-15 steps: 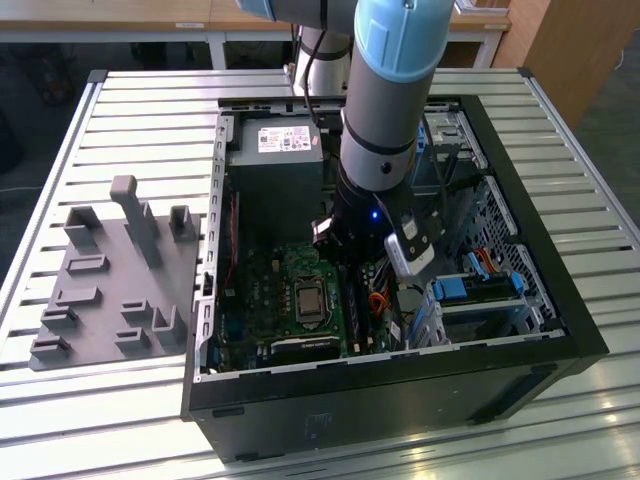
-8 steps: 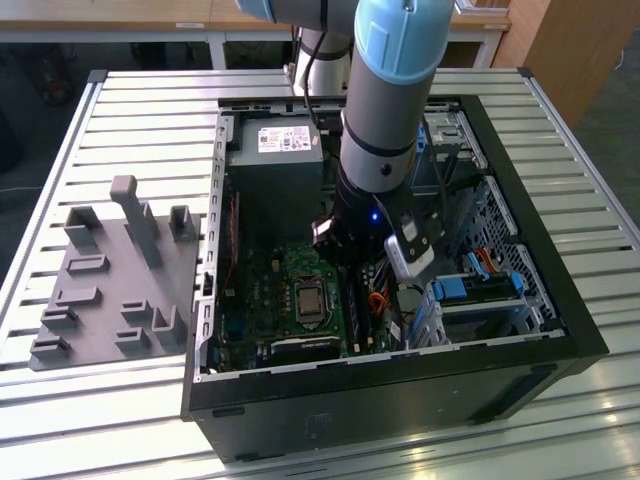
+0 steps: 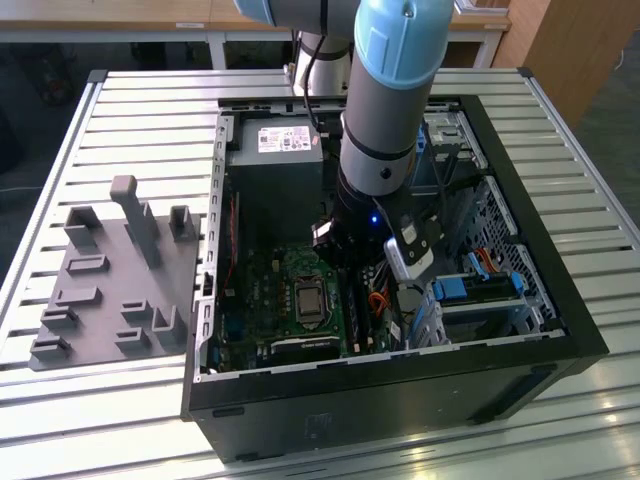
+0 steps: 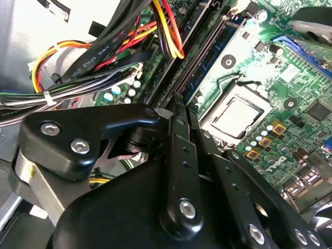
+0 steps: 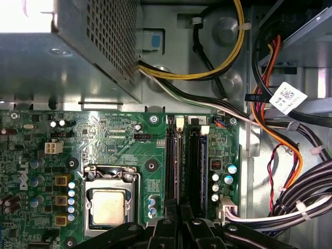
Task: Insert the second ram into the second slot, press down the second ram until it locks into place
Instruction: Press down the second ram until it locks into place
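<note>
On the exterior view's left a grey parts tray (image 3: pixel 110 290) lies on the slatted bench (image 3: pixel 150 100), beside the open computer case (image 3: pixel 400 400) so parts are within reach. I have the arm reaching down into the case, over the green board (image 3: pixel 290 270) just right of the processor socket (image 3: pixel 309 297). In both wrist views the tool (image 5: pixel 179 220) sits directly over the memory slots (image 5: pixel 181 161), lined up for pushing. The second ram (image 5: pixel 204 166) stands edgewise in a slot. Tool grip: holding nothing.
</note>
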`<state>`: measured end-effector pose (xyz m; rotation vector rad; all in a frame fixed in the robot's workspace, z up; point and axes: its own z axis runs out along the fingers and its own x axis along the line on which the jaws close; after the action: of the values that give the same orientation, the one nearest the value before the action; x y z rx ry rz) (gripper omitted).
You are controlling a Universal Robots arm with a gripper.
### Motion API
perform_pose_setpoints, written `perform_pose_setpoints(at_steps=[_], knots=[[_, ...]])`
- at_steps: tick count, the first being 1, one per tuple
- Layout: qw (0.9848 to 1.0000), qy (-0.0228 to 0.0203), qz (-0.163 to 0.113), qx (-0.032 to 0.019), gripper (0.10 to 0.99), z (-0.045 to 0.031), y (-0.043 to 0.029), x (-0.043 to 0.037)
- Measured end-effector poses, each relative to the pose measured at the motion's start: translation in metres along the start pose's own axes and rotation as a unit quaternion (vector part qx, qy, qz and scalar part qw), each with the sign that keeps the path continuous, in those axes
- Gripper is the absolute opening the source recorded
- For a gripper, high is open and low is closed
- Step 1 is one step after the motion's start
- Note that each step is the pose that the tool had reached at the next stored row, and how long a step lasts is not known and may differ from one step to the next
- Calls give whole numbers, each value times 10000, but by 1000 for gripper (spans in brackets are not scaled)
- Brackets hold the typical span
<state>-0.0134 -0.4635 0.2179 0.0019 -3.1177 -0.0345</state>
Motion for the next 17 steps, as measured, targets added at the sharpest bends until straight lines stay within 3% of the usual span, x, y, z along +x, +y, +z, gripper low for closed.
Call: perform_pose_setpoints(at_steps=[17], knots=[[10000, -2, 75, -5, 137, 15, 0, -20]])
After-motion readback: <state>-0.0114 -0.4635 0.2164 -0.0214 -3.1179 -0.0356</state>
